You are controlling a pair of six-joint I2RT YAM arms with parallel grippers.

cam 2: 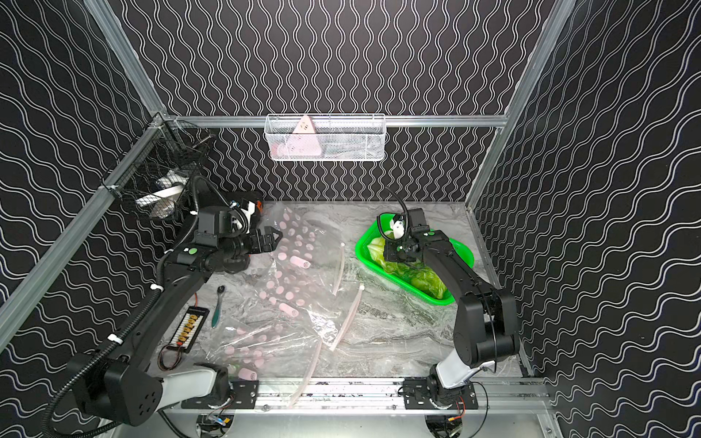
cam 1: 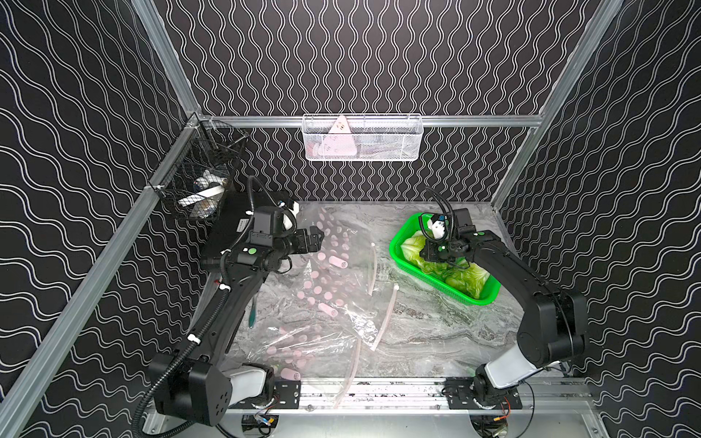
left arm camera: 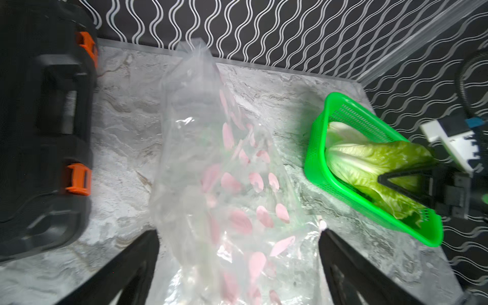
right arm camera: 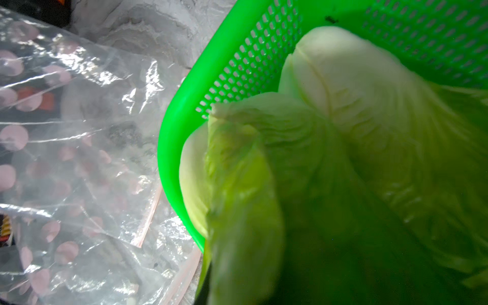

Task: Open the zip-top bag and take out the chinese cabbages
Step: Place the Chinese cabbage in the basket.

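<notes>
Right gripper pinched shut among three chinese cabbages (one green basket; hold unclear); left gripper spread wide above the zip-top bag.

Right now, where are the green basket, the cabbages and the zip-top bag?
green basket [left arm camera: 315, 150]: left wrist view, its side wall.
cabbages [cam 1: 411, 246]: in a top view, a pale leaf.
zip-top bag [cam 1: 333, 288]: in a top view, its clear middle.

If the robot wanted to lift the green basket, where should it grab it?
Probably the rim of the green basket at the short end farthest from the robot, pinched from straight above. The wall is thin and upright, and inside that end is bare mesh, while the cabbages crowd the rest.
</notes>
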